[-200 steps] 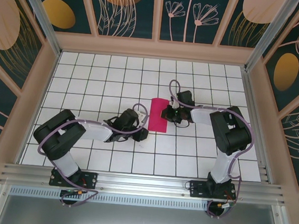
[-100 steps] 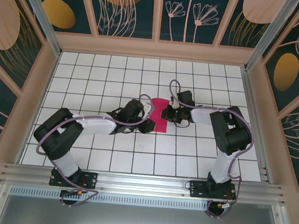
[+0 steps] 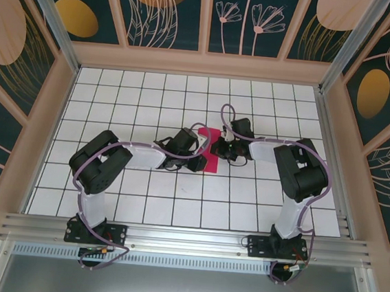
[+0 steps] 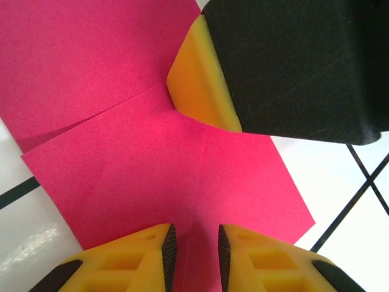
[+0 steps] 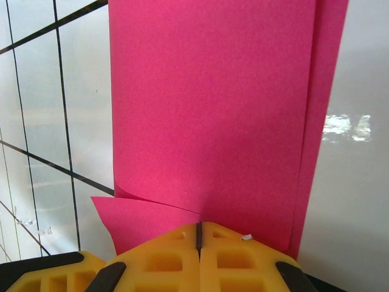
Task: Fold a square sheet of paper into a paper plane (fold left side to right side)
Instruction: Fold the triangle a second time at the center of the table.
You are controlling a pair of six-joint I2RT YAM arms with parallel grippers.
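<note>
Magenta-pink square sheet of paper (image 4: 152, 164), folded over; right claw (image 5: 199, 234), closed, pins its top layer; left claw (image 4: 191, 246), narrowly parted over its edge, should press the crease evenly.

A white tabletop (image 3: 117, 97) ruled into squares by black lines lies inside a pale wooden frame (image 3: 203, 64). Dark teal wall panels (image 3: 169, 19) printed with pale flowers and gold ovals surround it. A silver metal rail (image 3: 186, 236) runs along the near edge.
</note>
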